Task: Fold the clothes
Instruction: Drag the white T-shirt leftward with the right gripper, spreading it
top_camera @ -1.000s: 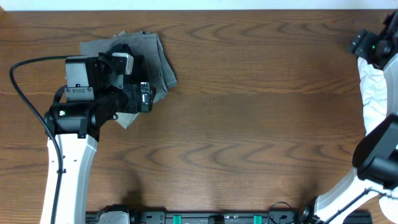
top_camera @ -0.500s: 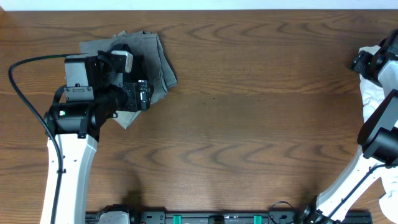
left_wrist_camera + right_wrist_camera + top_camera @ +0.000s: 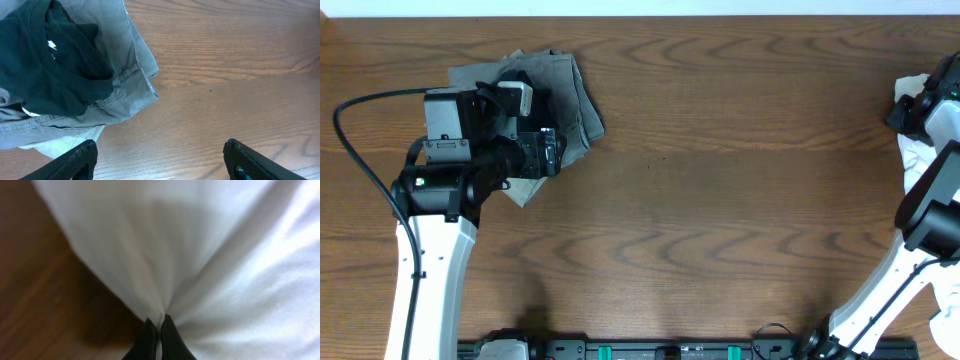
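Observation:
A stack of folded clothes lies at the table's far left: grey trousers with a black shirt on top. My left gripper hangs open above the right part of the stack, nothing between its fingers. At the far right edge a white garment lies bunched. My right gripper is shut on a pinch of this white cloth, which fans out from the closed fingertips.
The brown wooden table stretches between the two arms. A black cable loops beside the left arm. The white garment runs off the right edge of the overhead view.
My right gripper moved down onto the white garment and closed on it. The left gripper narrowed slightly and stayed above the folded stack.

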Motion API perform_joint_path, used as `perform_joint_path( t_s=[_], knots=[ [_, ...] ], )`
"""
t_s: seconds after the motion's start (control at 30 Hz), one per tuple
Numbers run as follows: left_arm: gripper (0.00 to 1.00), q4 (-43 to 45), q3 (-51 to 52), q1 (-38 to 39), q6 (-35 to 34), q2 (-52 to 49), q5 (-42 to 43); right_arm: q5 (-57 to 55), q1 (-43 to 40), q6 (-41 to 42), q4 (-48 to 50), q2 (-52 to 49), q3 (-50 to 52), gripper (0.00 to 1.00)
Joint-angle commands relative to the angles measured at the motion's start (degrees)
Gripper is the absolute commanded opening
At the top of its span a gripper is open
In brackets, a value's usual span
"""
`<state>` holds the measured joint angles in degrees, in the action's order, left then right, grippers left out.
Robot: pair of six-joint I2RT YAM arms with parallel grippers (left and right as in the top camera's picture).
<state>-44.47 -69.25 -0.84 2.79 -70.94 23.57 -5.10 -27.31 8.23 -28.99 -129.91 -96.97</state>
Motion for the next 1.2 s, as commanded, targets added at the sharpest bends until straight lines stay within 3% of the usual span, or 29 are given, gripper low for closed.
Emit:
perform_joint_path(
  t_s=[0.0,0.17,0.33,0.67,0.9,0.93,1.0,1.07,1.17],
  knots=[
    [0.82,0.2,-1.5,0.3,-0.5,0.2,-0.6,10.4,0.0,-4.1,-1.2,10.8,-0.4,0.01],
    [0.81,0.2,-1.5,0.3,-1.3,0.2,-0.6,23.3,1.5,-6.5,-5.2,22.5,-0.4,0.01],
    [0.81,0.2,-1.5,0.3,-1.4,0.3,-0.4,24.2,7.1,-6.6,-9.5,28.2,-0.4,0.01],
    [0.82,-1.8,-1.5,0.3,-1.4,1.7,-0.5,26.8,29.1,-7.3,-15.2,25.2,-0.3,0.01],
    [0.82,-2.2,-1.5,0.3,-1.4,3.6,-0.7,26.3,46.9,-14.0,-16.0,23.5,-0.3,0.02],
    [0.82,-2.2,-1.5,0.3,-1.4,3.7,-0.7,25.2,49.1,-15.5,-16.6,23.5,-0.3,0.04],
    [0.82,-2.2,-1.5,0.3,-1.4,3.8,-0.7,20.4,52.3,-15.8,-17.5,23.5,-0.3,0.2],
    [0.82,-2.4,-1.5,0.3,-1.4,3.7,-0.7,14.7,54.3,-14.8,-18.5,23.5,-0.3,0.5],
    [0.82,-2.4,-1.5,0.5,-1.4,3.3,-0.6,8.7,53.6,-10.4,-19.6,23.5,-0.3,0.65]
  ],
)
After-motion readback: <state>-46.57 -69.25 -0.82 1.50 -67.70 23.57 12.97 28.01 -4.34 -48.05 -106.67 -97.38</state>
